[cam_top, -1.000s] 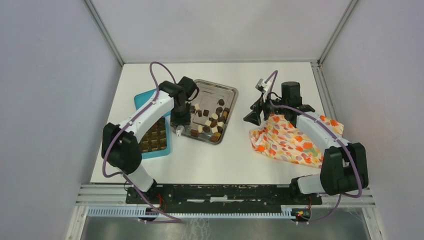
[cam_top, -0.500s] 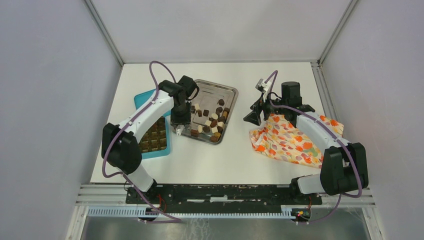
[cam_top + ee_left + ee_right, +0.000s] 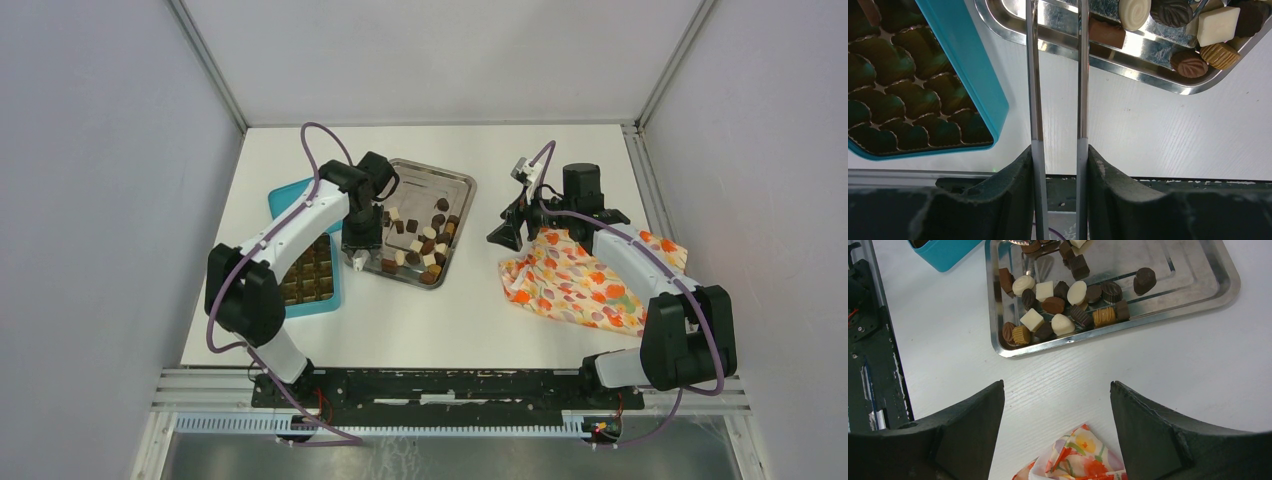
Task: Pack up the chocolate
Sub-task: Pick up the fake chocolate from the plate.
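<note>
The left gripper is clenching a pair of steel tongs, whose blades are reaching forward over the bench and across the near rim of the steel tray. Their tips are running out of the left wrist view, so whether they are pinching anything cannot be told. The chocolate is lying in the tray, ahead and to the right of that gripper. The nearest piece, a mid-brown bar, is sitting just beside the right blade, its long axis crossing the tongs' line. The left arm is far nearer; the right gripper is hanging released, well apart. The pieces are showing dark, mid-brown and cream: cubed, rounded, some ribbed
</note>
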Robot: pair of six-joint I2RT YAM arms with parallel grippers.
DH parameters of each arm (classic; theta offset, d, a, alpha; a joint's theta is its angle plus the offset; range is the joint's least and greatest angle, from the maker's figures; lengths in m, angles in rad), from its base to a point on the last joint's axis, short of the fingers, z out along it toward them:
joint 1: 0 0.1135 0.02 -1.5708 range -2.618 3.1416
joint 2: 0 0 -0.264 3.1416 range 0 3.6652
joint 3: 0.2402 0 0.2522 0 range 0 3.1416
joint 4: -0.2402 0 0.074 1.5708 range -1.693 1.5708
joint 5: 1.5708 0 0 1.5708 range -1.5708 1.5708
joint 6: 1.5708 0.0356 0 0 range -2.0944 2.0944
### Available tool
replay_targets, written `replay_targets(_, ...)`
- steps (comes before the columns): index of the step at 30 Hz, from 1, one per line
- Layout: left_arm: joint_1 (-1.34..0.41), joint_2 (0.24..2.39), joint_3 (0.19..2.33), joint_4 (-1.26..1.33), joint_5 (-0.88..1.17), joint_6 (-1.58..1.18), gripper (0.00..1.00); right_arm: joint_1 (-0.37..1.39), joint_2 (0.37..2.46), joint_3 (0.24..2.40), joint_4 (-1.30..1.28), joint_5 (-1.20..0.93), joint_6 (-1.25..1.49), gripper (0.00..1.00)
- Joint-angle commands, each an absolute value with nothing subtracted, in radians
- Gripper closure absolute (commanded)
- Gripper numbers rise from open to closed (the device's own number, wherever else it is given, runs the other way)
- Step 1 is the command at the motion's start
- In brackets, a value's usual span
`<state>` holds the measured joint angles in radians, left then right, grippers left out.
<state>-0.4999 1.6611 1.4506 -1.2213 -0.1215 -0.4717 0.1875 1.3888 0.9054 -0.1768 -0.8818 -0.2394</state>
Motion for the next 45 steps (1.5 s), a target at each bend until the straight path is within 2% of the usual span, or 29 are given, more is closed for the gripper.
replay_targets(1,-0.504,1.662,1.48,-1.216,-0.12,-0.427,0.57,0.184,1.382,0.902,-0.143,-0.897,-0.238,0.17)
replay_targets(45,-0.508,1.688,1.456,-1.205,-0.112,-0.423,0.56,0.185,1.379,0.899,-0.144,-0.897,-0.241,0.17)
